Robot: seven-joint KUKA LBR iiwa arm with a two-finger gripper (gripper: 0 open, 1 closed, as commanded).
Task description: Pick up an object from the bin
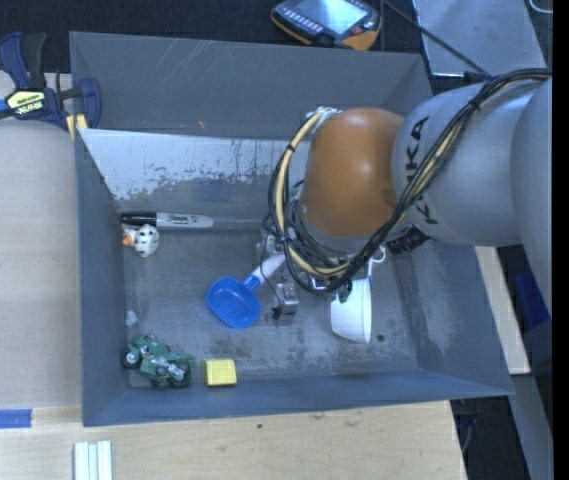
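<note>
My gripper (282,304) reaches down to the bin floor near the middle, mostly hidden under the arm's orange cover. Just to its left lies a blue plastic scoop (232,302), bowl to the left and handle pointing up-right toward the gripper; whether the two touch I cannot tell. A white rounded piece (352,314) lies on the floor just to the right of the gripper, partly covered by the arm.
A black and white marker (169,220) lies along the back wall at the left, with a small white spotted ball (145,239) below it. A green toy vehicle (156,360) and a yellow block (221,372) sit at the front left.
</note>
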